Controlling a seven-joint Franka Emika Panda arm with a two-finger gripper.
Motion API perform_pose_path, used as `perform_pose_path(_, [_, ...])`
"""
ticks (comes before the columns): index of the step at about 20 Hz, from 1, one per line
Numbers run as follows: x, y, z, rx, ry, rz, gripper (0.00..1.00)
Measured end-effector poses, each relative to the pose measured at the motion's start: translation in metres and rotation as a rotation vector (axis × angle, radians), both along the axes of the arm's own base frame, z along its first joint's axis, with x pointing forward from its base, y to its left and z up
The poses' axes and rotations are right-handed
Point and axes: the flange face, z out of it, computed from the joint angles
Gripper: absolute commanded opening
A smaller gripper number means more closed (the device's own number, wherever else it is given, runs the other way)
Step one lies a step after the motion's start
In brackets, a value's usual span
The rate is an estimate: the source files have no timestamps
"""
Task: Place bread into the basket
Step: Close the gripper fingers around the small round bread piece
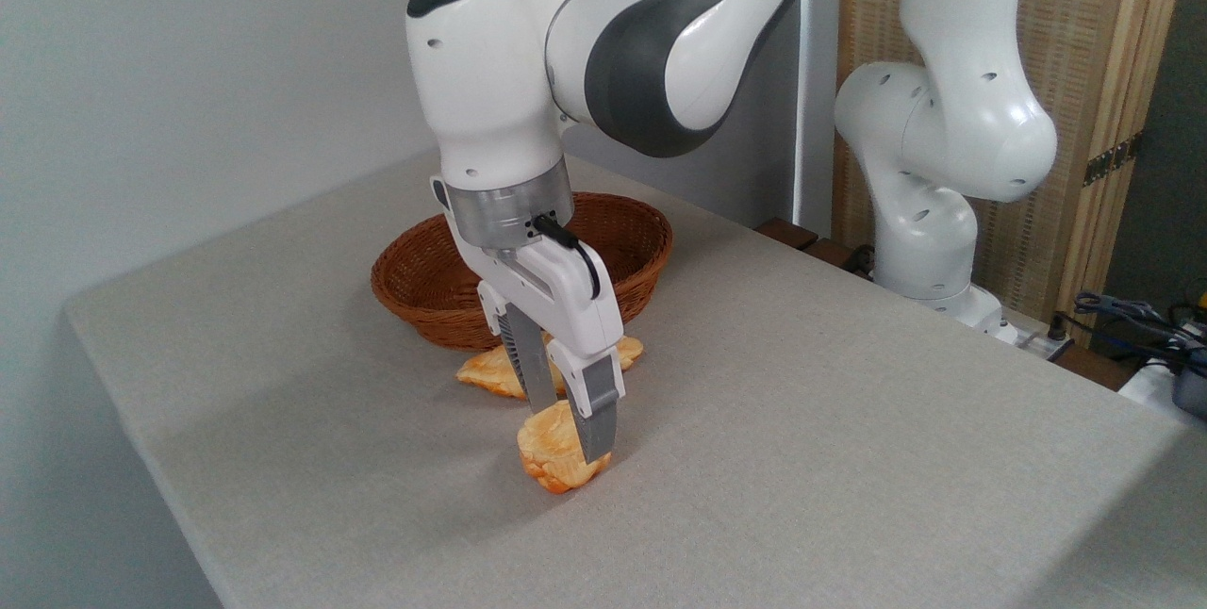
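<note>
Grey table point(801, 458) | bread point(552, 453): golden-orange, lumpy | fingers point(596, 420) straddling it

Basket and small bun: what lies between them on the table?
The long braided loaf lies between the basket and the small bun, partly hidden behind the tool, in the fixed camera view.

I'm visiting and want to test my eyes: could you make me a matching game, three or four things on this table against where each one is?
Things:
1. small bun
2. long braided loaf
3. basket
4. gripper

Places:
A. farthest back on the table, nothing in it
B. down around the small bun
C. just in front of the basket
D. nearest the camera, between the fingers

Pairs: 1-D, 2-C, 3-A, 4-B
</note>
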Motion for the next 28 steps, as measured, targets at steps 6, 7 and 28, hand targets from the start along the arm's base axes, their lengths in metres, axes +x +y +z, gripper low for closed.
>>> perform_pose_path(6, [0.0001,-0.0018,-0.0028,0.0,-0.003,-0.004,1.0])
perform_pose_path(7, [0.0007,-0.0026,-0.0039,0.0,-0.005,-0.006,1.0])
perform_pose_path(28, [0.0031,-0.0036,-0.004,-0.044,-0.012,0.021,1.0])
